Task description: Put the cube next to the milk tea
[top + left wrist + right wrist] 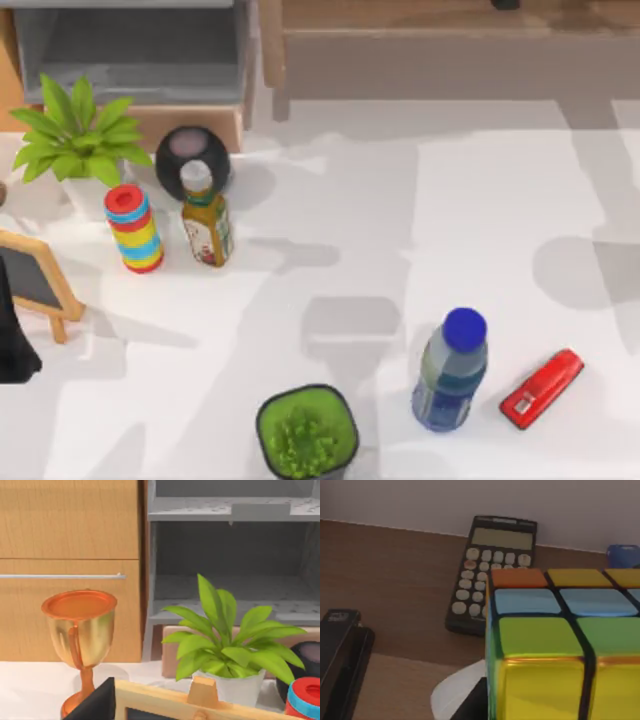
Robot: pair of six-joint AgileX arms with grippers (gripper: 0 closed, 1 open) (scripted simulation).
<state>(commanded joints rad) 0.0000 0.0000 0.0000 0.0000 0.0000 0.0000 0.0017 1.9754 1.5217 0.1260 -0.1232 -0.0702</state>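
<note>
Close beneath the right wrist, nearly against its camera: the cube (560, 645), yellow face nearest, green and blue rows above. Cannot tell whether the right gripper has hold of it or how wide it stands. Just beyond the cube, a calculator (492, 572); off to one side, a black stapler (340, 655), both on brown wood. Well apart from the tool, on the table's left half: the milk tea (205, 225), upright, flanked by a striped canister (133, 228). Best to confirm a firm hold first, carry high over the blue-capped bottle (452, 372), and set down on the bare side of the milk tea without nudging it. Left arm parked at the table's left edge, facing a trophy (80, 630).
</note>
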